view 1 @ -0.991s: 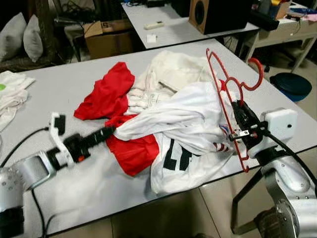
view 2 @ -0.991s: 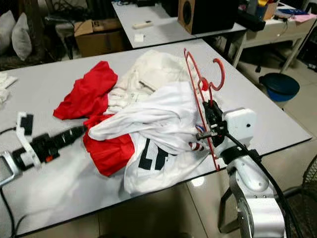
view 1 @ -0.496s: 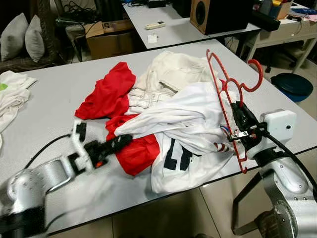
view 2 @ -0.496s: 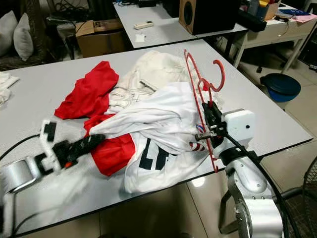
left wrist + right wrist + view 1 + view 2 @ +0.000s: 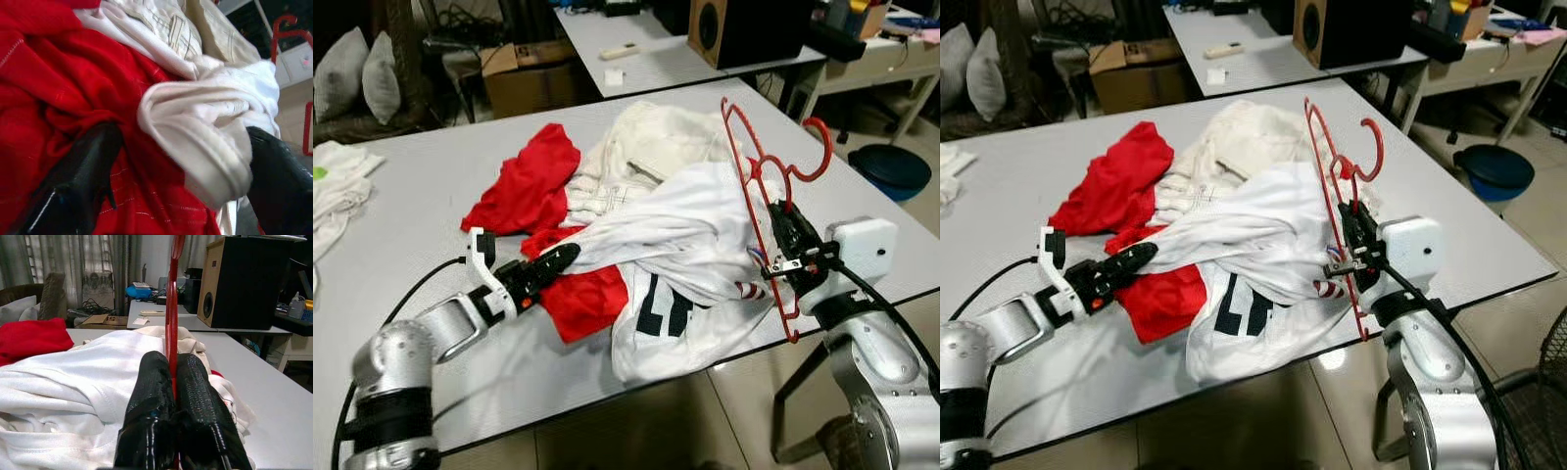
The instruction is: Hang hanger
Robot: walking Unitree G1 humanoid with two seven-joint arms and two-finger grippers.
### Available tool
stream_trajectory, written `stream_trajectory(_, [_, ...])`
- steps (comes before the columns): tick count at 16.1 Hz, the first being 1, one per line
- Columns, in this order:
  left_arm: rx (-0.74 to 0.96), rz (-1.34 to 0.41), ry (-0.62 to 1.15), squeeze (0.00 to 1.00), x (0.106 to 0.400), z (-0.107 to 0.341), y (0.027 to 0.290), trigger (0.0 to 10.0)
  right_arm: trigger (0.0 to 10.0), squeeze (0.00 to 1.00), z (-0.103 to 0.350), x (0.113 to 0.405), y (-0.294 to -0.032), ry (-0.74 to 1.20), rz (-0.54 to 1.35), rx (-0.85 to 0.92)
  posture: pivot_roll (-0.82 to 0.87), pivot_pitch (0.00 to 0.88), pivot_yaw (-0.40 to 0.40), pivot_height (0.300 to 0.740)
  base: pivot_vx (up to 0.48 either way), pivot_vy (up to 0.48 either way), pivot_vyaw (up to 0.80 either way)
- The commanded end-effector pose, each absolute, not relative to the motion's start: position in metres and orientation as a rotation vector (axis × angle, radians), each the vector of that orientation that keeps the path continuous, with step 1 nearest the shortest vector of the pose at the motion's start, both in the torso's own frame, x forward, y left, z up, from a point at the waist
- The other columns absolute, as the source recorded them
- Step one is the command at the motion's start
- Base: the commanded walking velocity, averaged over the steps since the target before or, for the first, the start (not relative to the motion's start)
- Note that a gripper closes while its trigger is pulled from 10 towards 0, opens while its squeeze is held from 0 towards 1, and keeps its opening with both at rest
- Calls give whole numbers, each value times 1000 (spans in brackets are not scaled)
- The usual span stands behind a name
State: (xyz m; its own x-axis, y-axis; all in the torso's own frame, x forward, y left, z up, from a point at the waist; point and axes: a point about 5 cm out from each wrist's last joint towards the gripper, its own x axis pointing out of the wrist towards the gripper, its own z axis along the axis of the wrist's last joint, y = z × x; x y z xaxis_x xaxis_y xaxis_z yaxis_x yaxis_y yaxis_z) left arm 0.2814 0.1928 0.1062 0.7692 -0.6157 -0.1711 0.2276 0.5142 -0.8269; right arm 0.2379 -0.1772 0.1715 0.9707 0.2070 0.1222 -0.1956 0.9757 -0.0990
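Note:
A red wire hanger [image 5: 828,147] stands upright at the table's right side, its lower part tucked against a white shirt [image 5: 685,235] with black print. My right gripper [image 5: 781,235] is shut on the hanger's wire, and its fingers [image 5: 156,396] press the red wire between them. My left gripper [image 5: 563,259] lies low on the grey table [image 5: 421,186], open. Its fingers [image 5: 83,181] straddle a rolled edge of the white shirt [image 5: 205,142] where it lies over red cloth [image 5: 58,83].
A red garment [image 5: 533,181] and a cream garment [image 5: 656,137] lie heaped behind the shirt. White cloth [image 5: 337,181] sits at the table's left edge. Behind stand a cardboard box [image 5: 524,73], a second table with a speaker [image 5: 744,29], and a blue bin [image 5: 891,166].
My left arm has swung in and pushed its gripper rightward along the table, up to the white shirt's edge. The right gripper and hanger have stayed put.

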Motion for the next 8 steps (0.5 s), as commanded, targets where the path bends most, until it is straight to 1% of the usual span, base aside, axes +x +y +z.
stream_trajectory(1, [-890, -497, 452, 0, 286, 108, 196, 0, 10000, 0, 175, 236, -174, -139, 212, -85, -21, 0, 87, 740, 0, 0, 0])
stream_trajectory(2, [-913, -501, 393, 0, 290, 113, 196, 0, 10000, 0, 174, 236, -174, -139, 213, -85, -22, 0, 87, 740, 0, 0, 0])
stream_trajectory(4, [-947, -514, 345, 0, 293, 118, 195, 0, 10000, 0, 175, 236, -172, -140, 216, -83, -25, 0, 87, 740, 0, 0, 0])
stream_trajectory(8, [-970, -550, 330, 0, 293, 120, 191, 0, 10000, 0, 175, 237, -170, -142, 224, -85, -25, 0, 87, 740, 0, 0, 0])
